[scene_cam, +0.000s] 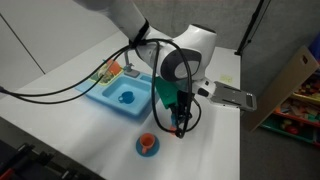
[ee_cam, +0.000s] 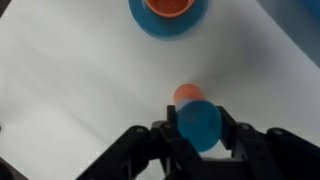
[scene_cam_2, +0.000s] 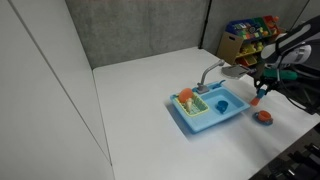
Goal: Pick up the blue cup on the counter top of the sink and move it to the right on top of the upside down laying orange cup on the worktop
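Nearest in the wrist view: gripper clamped around the blue cup, pinched from both sides. Just beyond, peeking from behind it, the orange cup, against the white worktop. Farther on, a blue dish with an orange cup in it. Farthest, in an exterior view, the sink, on the worktop off to one side of the gripper.

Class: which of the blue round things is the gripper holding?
The small blue cup, clamped in the gripper. The wider blue dish lies on the worktop with an orange piece on it; another blue piece sits in the sink.
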